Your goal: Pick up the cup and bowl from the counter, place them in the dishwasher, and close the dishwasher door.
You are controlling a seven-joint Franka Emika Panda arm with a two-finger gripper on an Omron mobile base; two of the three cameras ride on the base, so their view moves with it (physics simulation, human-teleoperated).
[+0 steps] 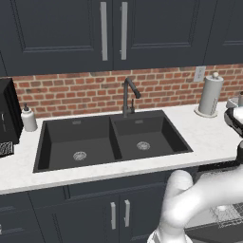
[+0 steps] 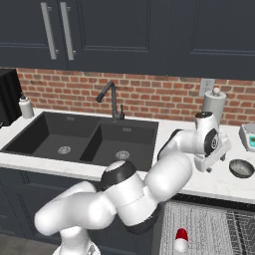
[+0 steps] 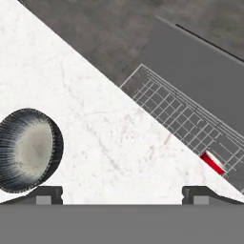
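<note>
Gripper (image 2: 206, 168) hangs over the white, faintly marbled stone counter (image 2: 209, 182) right of the black double sink (image 2: 84, 139), just left of the small dark ribbed bowl with a pale grey inside (image 2: 242, 168). Not touching the bowl. In the hand view the two dark finger tips sit wide apart at the bottom edge, nothing between them but bare counter (image 3: 95, 143); gripper (image 3: 122, 194) empty. Bowl (image 3: 28, 150) lies on the counter at the left of the hand view, beside the left finger tip, opening facing the camera.

Small red cup with a white inside (image 2: 181, 240) is already in the dishwasher's pale grey wire rack (image 2: 209, 224), lying tipped on the rack below the counter edge. Hand view shows the cup (image 3: 212, 163) as a red sliver on the rack (image 3: 181, 114), with the flat dark charcoal dishwasher door (image 3: 205, 71) open past it.

On the counter behind the arm: white paper-towel roll on a stand (image 2: 213, 107), near the wall outlet (image 2: 206, 87). White soap bottle (image 2: 26, 106) stands at the sink's far left, next to a black appliance (image 2: 9, 94). Dark gooseneck faucet (image 2: 111, 99) behind the sink. A pale scale-like item (image 2: 247, 135) sits at the right edge behind the bowl.
</note>
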